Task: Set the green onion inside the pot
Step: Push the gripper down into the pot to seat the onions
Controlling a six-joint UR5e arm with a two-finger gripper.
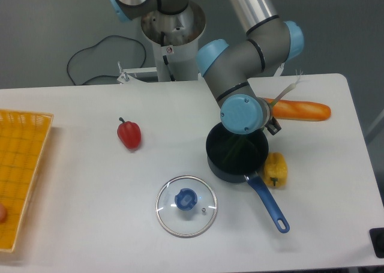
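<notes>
- I judge the step in hand to be lowering the green onion (235, 146) into the pot (237, 155); the dark stalks already reach down into the black inside, while the pale bulb tip sticks up and out past the rim toward 2 o'clock, near the orange baguette (303, 110).
- To do it well, I should tip the stalks lower so their weight rests inside before I let go; the bunch is longer than the pot is wide, so one end will likely lean on the rim.
- I should keep clear of the rim at 12 o'clock, so I do not nudge the pot toward the yellow pepper (276, 169) sitting just beside it at 4 o'clock.
- My gripper (269, 118) is mostly hidden behind my wrist; I cannot tell how wide the jaws stand, though the onion seems to pass through them.
</notes>
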